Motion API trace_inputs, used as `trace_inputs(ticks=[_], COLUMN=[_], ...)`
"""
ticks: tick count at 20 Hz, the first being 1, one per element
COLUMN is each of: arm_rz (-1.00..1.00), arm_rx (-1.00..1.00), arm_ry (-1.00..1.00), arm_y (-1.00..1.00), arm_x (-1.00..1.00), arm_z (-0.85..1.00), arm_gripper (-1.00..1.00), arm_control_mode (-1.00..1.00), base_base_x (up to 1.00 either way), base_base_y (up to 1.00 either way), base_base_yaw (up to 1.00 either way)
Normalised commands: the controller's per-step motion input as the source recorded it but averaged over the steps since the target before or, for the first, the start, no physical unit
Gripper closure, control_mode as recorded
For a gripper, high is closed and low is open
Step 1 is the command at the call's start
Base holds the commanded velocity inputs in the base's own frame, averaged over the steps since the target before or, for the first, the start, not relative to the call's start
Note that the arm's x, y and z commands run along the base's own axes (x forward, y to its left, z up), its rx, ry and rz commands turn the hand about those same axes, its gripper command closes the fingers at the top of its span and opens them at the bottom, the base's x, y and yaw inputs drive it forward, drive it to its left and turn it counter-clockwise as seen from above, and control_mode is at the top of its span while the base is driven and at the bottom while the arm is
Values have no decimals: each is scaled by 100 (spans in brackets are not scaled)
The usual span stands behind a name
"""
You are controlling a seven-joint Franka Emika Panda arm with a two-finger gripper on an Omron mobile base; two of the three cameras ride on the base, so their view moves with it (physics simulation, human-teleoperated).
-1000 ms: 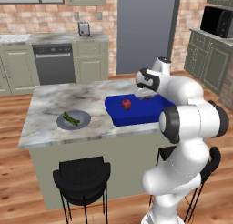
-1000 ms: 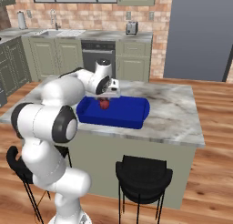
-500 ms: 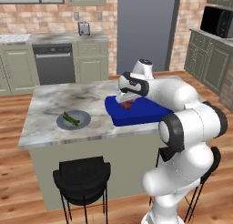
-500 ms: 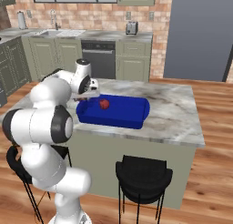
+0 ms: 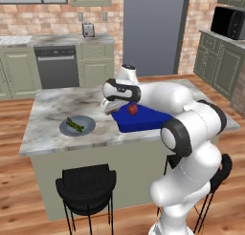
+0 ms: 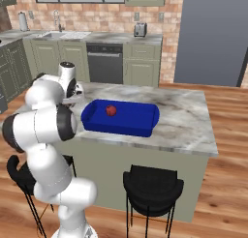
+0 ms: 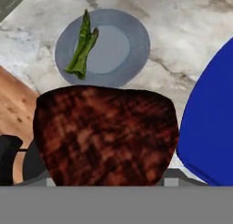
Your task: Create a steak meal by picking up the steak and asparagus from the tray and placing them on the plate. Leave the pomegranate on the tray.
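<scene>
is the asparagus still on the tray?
No, the asparagus lies on the plate; in the right base view the tray holds the pomegranate.

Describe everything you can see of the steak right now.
The steak is a flattish slab of mottled dark reddish-brown and black meat with a rounded outline. It is held in the claw, clear of the counter, close to the hand camera. It is off the tray and short of the plate, where the asparagus already lies.

Asparagus [image 5: 74,124] on plate [image 5: 87,129], left of tray [image 5: 143,121] w/ pomegranate [image 5: 133,109].
</scene>
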Motion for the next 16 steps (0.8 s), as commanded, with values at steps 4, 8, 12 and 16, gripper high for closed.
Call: trace_inputs(ticks=[4, 8, 12, 16], arm_rz=[10, 6, 2, 0], arm_rx=[0, -4, -2, -1], arm_ry=[9, 11, 10, 11], arm_y=[67, 62, 47, 22], arm_x=[10, 30, 42, 45], arm_z=[-31, -41, -32, -24], arm_gripper=[100, 100, 100, 100], arm_control_mode=[-100, -100, -100, -100], base_base_x=[0, 0, 0, 0], base_base_y=[0, 0, 0, 0], base_base_yaw=[0, 0, 0, 0])
